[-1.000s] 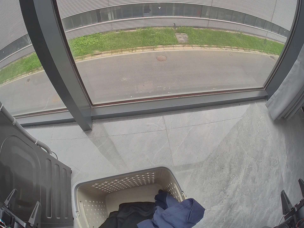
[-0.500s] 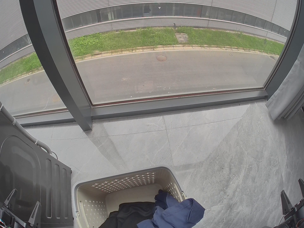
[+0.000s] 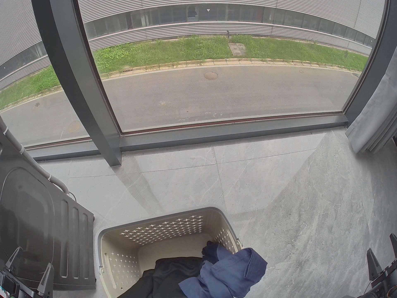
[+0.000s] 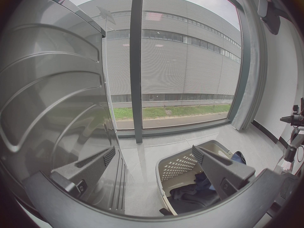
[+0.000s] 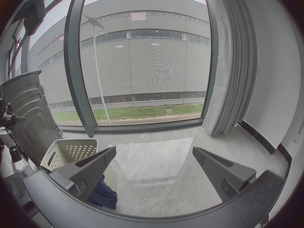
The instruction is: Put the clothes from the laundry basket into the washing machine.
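A cream laundry basket stands on the floor at the near centre. In it lies a black garment, and a blue garment hangs over its right rim. The grey washing machine stands left of the basket, its ribbed side panel toward the basket. My left gripper sits low in front of the machine, open and empty. My right gripper is over bare floor right of the basket, open and empty. The left wrist view shows the left gripper, basket and machine. The right wrist view shows the right gripper and basket.
A floor-to-ceiling window with a dark post runs along the far side. A pale curtain hangs at the far right. Grey tiled floor lies open between the basket, the window and the curtain.
The whole head view has shifted slightly, so the camera moved. Basket and clothes keep their places; both grippers moved along with the camera.
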